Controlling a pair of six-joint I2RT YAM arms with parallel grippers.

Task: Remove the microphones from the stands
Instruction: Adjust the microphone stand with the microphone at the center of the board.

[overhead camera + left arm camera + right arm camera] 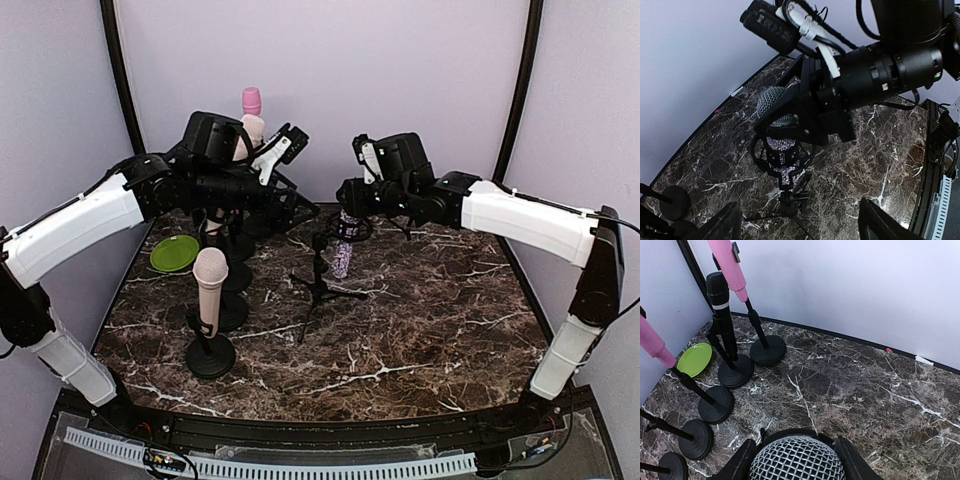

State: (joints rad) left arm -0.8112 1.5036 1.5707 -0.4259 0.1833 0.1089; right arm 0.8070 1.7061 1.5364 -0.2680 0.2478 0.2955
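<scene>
The microphone [344, 250] has a silver mesh head [797, 460] and a glittery purple body [782, 160]. It sits upright in a black ring mount [760, 155] on a small tripod stand [320, 285] mid-table. My right gripper [350, 203] reaches in from the right, its fingers [735, 465] pressed on both sides of the mesh head, shut on it. My left gripper [290, 205] hovers open and empty left of the microphone, its fingers [715, 225] wide apart above the table.
Several round-base stands stand at the left: a pink microphone [210, 285] in front, a black one [720, 295] and another pink one [727, 262] behind. A green plate [174, 253] lies at the far left. Walls close the back and sides.
</scene>
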